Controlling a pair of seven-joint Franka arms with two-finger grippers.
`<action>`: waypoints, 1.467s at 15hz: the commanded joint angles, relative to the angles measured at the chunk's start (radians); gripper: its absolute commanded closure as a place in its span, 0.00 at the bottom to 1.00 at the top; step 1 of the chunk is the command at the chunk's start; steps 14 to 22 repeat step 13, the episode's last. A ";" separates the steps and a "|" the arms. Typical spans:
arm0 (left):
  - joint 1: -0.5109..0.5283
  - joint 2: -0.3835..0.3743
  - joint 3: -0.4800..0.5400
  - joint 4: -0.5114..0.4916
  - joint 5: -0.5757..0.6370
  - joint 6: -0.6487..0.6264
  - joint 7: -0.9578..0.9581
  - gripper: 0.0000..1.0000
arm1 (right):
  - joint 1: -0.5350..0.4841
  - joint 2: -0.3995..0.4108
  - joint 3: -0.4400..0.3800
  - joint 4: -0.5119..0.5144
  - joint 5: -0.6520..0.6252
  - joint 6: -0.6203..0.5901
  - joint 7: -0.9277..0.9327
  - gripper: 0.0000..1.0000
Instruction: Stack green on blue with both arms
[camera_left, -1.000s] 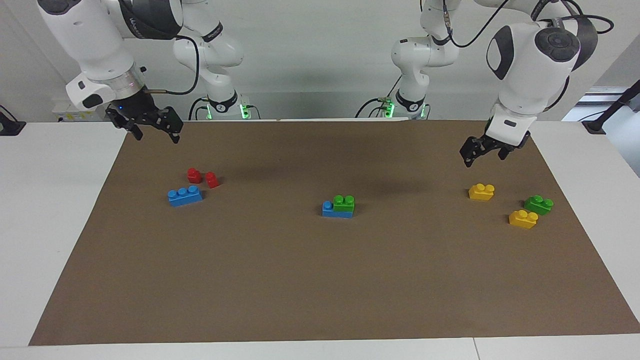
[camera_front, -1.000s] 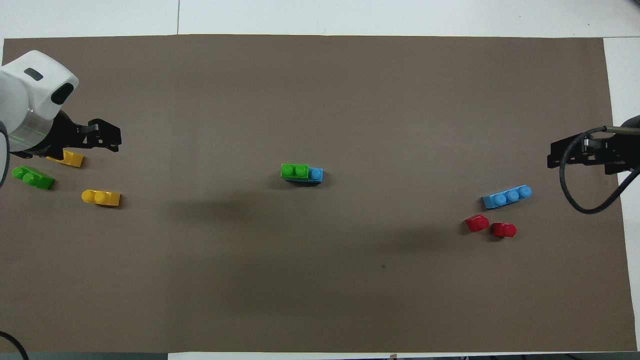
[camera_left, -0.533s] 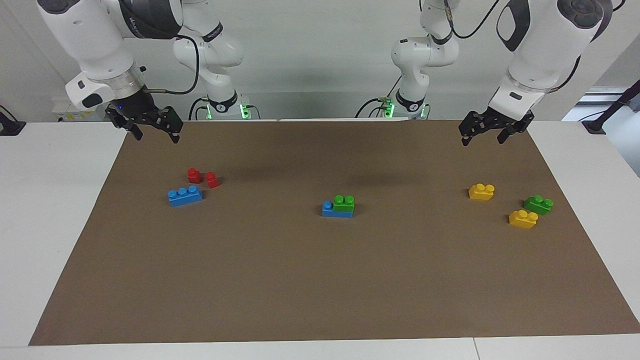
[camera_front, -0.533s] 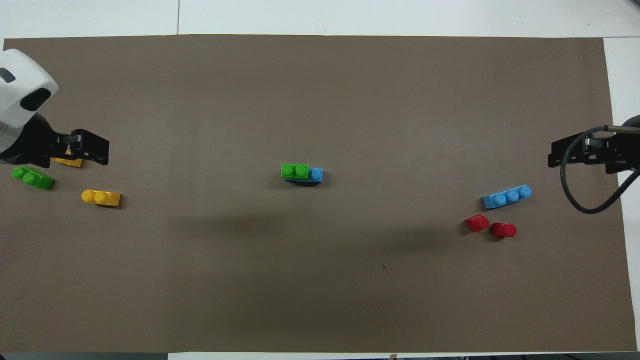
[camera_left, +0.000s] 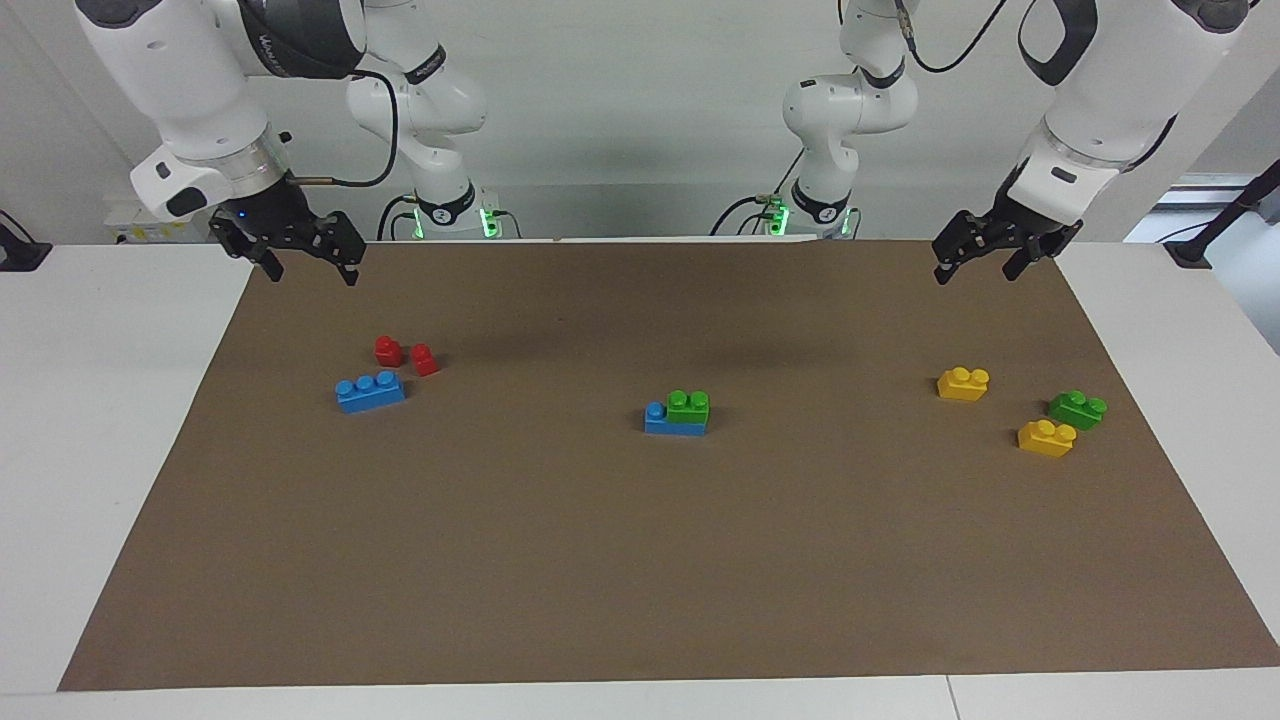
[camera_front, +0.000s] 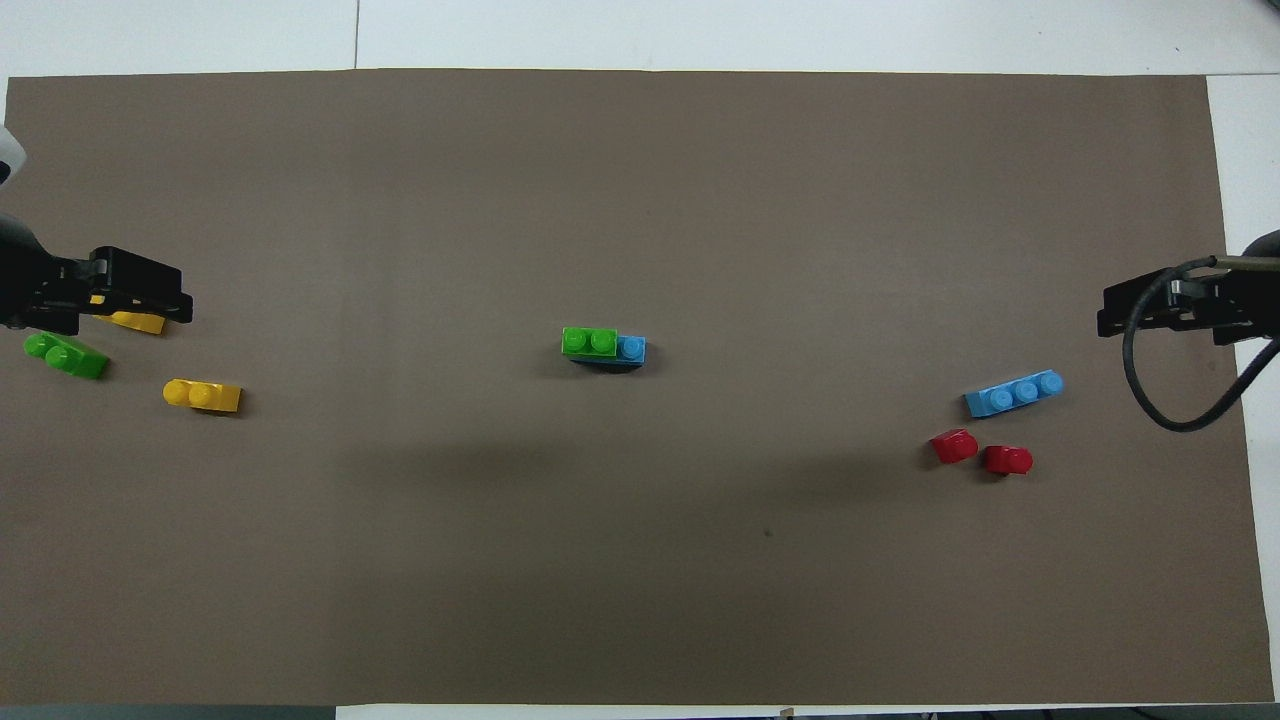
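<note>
At the middle of the brown mat (camera_left: 640, 560) on the tabletop (camera_left: 110, 420), a green two-stud brick (camera_left: 688, 406) sat stacked on a blue brick (camera_left: 672, 421), covering all but one blue stud at the end toward the right arm. The blue brick's lower body was largely hidden in the overhead view.

The left gripper (camera_left: 988, 257) hung in the air over the mat's corner at the left arm's end, fingers spread wide and holding nothing. In the overhead view it overlapped one yellow brick (camera_left: 963, 383), hiding most of it. A second yellow brick (camera_left: 1046, 437) and a spare green brick (camera_left: 1077, 409) lay just beside each other, nearer to the robots.

The right gripper (camera_left: 308, 263) hovered over the mat's corner at the right arm's end, fingers likewise wide apart and empty; the overhead view cut off its wrist at the frame edge. A spare blue three-stud brick (camera_left: 370, 390) lay on the mat, with two small red bricks (camera_left: 406, 355) just beside it, nearer to the robots.
</note>
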 joint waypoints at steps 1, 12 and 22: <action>0.010 -0.004 -0.007 0.016 -0.009 -0.037 0.000 0.00 | -0.010 0.008 0.010 0.012 -0.028 0.004 -0.024 0.00; 0.006 -0.016 -0.013 0.015 0.037 -0.037 0.045 0.00 | -0.012 0.007 0.010 0.008 -0.028 0.004 -0.024 0.00; 0.006 -0.016 -0.013 0.013 0.037 -0.035 0.046 0.00 | -0.012 0.005 0.010 0.006 -0.028 0.003 -0.024 0.00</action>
